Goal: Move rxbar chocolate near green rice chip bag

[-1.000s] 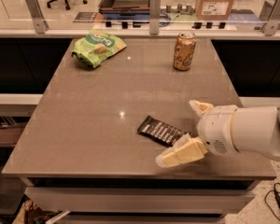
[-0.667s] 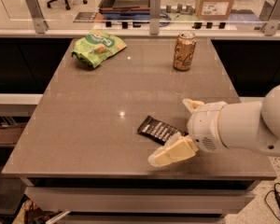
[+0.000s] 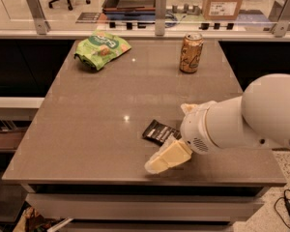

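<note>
The rxbar chocolate (image 3: 159,131), a flat black bar with white text, lies on the grey table (image 3: 96,110) near the front right. My gripper (image 3: 170,137) is right over it and open. One cream finger (image 3: 167,157) is on the near side of the bar and the other finger (image 3: 189,108) is on the far side. The bar's right end is hidden behind my wrist. The green rice chip bag (image 3: 102,47) lies at the table's far left corner, far from the bar.
A tan drink can (image 3: 191,52) stands upright at the far right of the table. A glass barrier with metal posts (image 3: 160,6) runs along the far edge. The table's front edge is just below my gripper.
My arm and gripper have moved left, bringing the fingers closer around the black bar. The bar, bag and can have not moved.
</note>
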### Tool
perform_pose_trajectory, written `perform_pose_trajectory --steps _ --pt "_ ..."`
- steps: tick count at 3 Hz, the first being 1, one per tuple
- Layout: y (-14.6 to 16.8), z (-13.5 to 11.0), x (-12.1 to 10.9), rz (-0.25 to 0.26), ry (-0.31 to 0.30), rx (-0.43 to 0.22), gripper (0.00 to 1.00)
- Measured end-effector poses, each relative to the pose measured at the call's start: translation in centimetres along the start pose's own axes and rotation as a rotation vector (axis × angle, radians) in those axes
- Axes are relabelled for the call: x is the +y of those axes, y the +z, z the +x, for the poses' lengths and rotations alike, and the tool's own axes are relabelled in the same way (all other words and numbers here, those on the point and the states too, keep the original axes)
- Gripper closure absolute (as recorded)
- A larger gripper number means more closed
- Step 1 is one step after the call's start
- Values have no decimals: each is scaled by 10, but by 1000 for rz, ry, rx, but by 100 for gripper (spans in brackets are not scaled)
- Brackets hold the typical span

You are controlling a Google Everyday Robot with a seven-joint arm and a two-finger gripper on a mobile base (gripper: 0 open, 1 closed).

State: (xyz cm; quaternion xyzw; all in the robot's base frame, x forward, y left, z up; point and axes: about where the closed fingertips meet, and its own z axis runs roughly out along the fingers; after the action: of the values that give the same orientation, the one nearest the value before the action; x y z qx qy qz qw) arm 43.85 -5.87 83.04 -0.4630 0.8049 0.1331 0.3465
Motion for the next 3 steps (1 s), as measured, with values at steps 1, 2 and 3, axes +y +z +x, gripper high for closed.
perform_pose_trajectory --steps 1,2,3 --pt "1 0 0 2 5 5 0" --pt "8 6 -7 -4 33 -1 0" --pt "17 14 -17 -16 69 -30 0"
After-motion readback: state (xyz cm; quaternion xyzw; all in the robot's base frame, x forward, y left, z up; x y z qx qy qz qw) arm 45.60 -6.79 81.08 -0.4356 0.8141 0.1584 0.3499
